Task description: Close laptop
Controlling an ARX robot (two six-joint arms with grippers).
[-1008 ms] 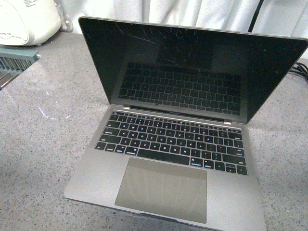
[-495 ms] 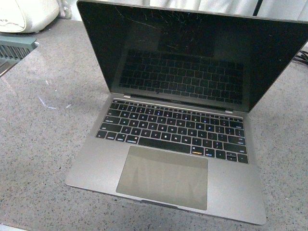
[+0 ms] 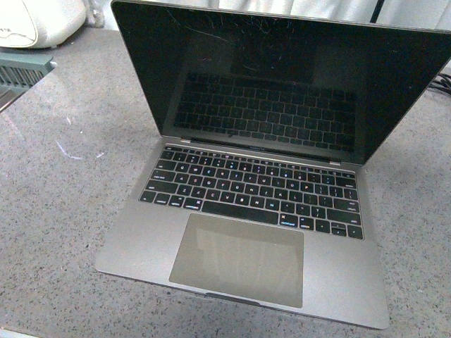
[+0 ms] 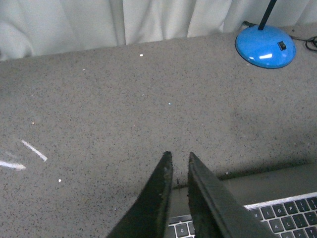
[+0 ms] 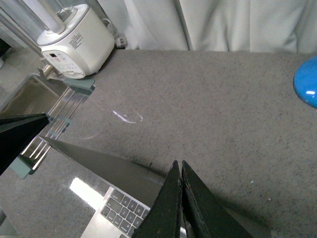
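A grey speckled stone desk point(image 3: 63, 211) fills the front view. On it, near its front edge, the thin space-grey metal laptop with black keys point(image 3: 254, 190) is set, its base flat. The scratched glossy screen is stood only partly open and tilted forward over the keyboard, but nothing of the closing is judged to be done: the lid has yet to be reached, pressed forward and brought down onto the keyboard.

Neither arm is shown in the front view; both are seen only from the wrist cameras. A white rounded plastic kitchen appliance point(image 5: 79, 37) is shown whole only in the right wrist view, and a round glossy blue lamp base point(image 4: 265, 46) behind the laptop is shown best in the left wrist view.

The left pincer point(image 4: 179, 156) is held slightly parted, with a narrow slit between its fingers and nothing gripped. It hovers over an edge of the laptop, possibly the left side of the keyboard deck, though this cannot be made out firmly. The right pincer point(image 5: 180, 164) is pressed closed on nothing, above the lid's thin edge.
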